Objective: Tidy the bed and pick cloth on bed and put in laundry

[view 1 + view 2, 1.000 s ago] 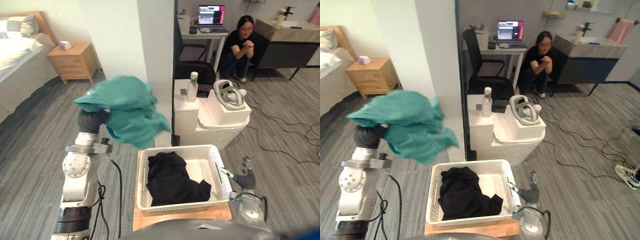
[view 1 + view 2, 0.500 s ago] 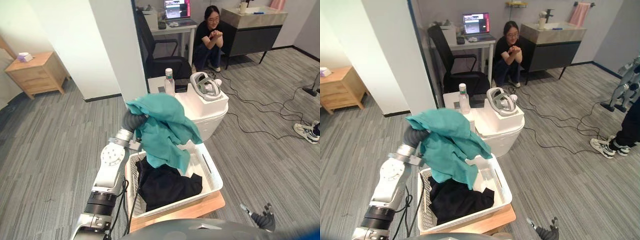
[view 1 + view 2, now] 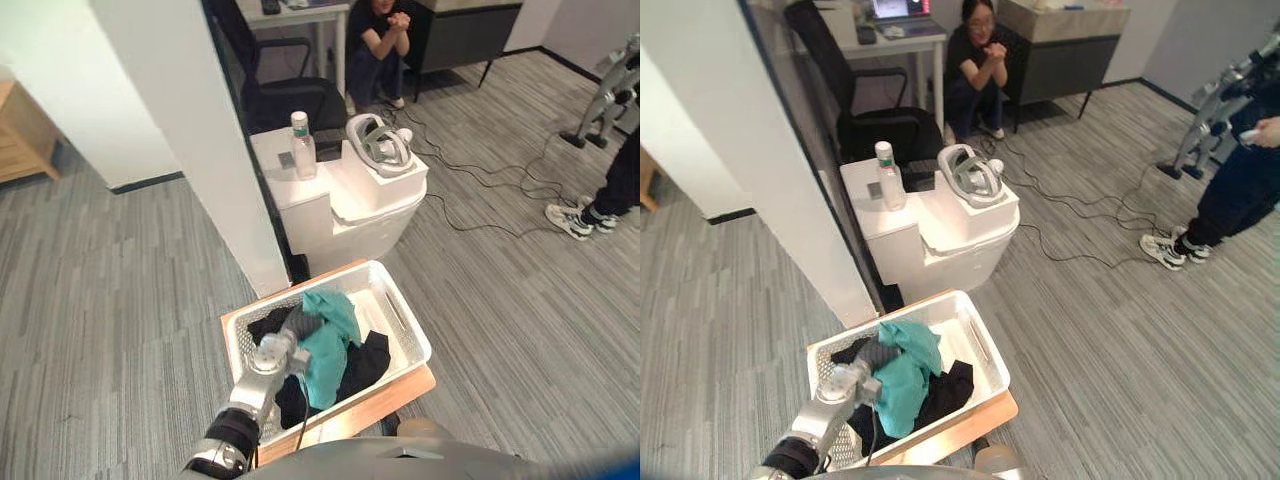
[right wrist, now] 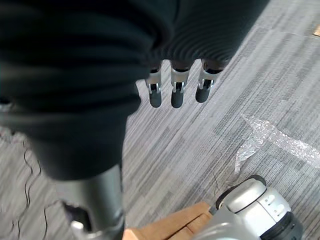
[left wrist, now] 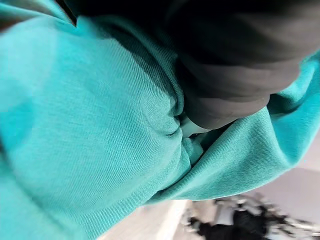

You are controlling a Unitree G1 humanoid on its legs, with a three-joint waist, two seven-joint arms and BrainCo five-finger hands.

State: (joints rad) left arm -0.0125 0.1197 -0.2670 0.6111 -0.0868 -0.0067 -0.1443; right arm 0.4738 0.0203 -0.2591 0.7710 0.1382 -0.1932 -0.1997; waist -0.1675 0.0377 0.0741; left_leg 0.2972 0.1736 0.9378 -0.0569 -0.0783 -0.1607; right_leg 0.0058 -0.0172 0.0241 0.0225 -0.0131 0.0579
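Note:
The teal cloth (image 3: 327, 338) lies in the white laundry basket (image 3: 411, 335), on top of a black cloth (image 3: 366, 364). My left arm reaches down into the basket, and my left hand (image 3: 299, 325) grips the teal cloth. The left wrist view has the teal cloth (image 5: 90, 125) bunched against the hand's dark cover (image 5: 235, 75), with the fingers hidden. My right hand (image 4: 171, 92) hangs over the grey floor with its fingers straight and nothing in them.
The basket stands on a wooden board (image 3: 392, 399). Just beyond it are a white unit (image 3: 350, 200) with a bottle (image 3: 300, 140) and a headset (image 3: 376, 148), and a white pillar (image 3: 190, 140). One person crouches at the back (image 3: 380, 40), another stands at right (image 3: 612, 175). Cables cross the floor.
The camera has swung right and down. My left arm has lowered the teal cloth from above the basket into it, onto the black cloth.

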